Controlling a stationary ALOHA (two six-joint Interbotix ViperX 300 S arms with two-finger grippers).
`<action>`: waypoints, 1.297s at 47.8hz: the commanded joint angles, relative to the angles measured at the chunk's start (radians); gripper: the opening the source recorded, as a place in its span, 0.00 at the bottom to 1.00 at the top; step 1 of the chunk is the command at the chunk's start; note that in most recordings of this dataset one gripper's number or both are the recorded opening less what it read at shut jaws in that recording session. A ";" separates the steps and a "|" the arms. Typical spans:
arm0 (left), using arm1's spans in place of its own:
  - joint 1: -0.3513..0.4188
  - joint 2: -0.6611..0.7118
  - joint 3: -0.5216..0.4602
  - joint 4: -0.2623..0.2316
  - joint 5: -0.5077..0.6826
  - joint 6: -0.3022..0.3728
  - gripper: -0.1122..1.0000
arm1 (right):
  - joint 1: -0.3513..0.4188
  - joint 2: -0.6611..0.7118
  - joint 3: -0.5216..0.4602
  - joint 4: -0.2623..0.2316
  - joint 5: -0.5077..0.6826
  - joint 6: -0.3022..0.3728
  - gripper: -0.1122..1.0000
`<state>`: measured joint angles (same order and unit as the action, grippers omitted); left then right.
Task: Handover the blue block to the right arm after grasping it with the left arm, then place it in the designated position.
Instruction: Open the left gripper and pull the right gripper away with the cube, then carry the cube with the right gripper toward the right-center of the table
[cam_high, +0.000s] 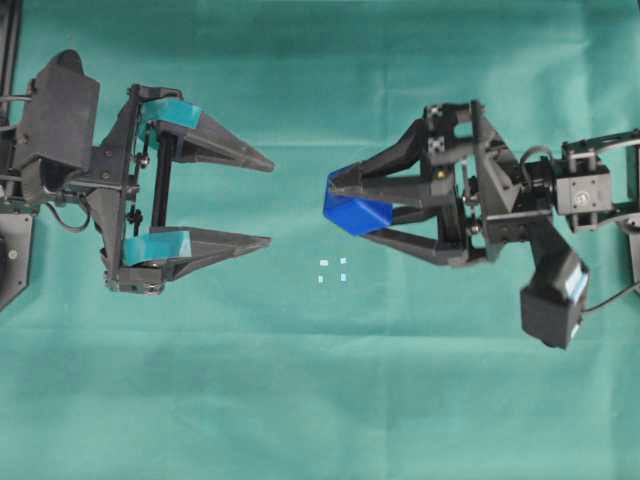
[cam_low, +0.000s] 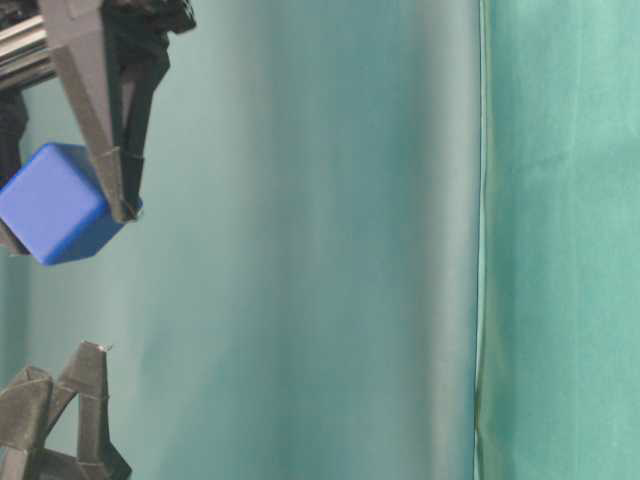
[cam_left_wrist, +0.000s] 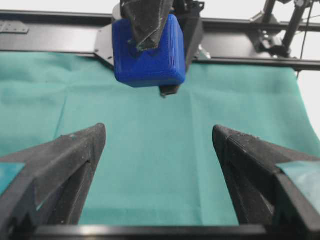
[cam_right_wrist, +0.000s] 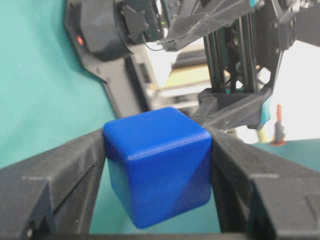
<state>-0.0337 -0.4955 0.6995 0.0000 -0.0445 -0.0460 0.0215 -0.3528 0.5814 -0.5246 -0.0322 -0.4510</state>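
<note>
Over on the left, the left gripper (cam_high: 270, 200) stands spread wide with nothing in it, teal bands on both fingers. Between the arms, four white marks (cam_high: 332, 270) sit on the green cloth (cam_high: 300, 400). The right gripper (cam_high: 335, 200) pinches the blue block (cam_high: 355, 212) at its fingertips, apparently lifted clear of the cloth.

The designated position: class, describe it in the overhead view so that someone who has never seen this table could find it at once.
Start from the green cloth covering the table, then look between the left gripper and the right gripper holding the blue block. Just below that gap lies the designated position: four tiny white marks forming a small square, the only white marks on the cloth.
</note>
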 joint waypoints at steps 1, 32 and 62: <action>-0.002 -0.006 -0.018 0.000 0.000 0.002 1.00 | 0.003 -0.018 -0.014 0.061 -0.008 0.072 0.67; -0.002 -0.006 -0.018 0.000 0.006 0.008 1.00 | 0.031 -0.041 -0.015 0.207 0.051 0.811 0.67; -0.002 -0.006 -0.020 0.000 0.006 0.005 1.00 | 0.031 -0.048 -0.020 0.204 0.063 0.815 0.67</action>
<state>-0.0337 -0.4955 0.7010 0.0000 -0.0337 -0.0399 0.0491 -0.3820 0.5798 -0.3206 0.0337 0.3620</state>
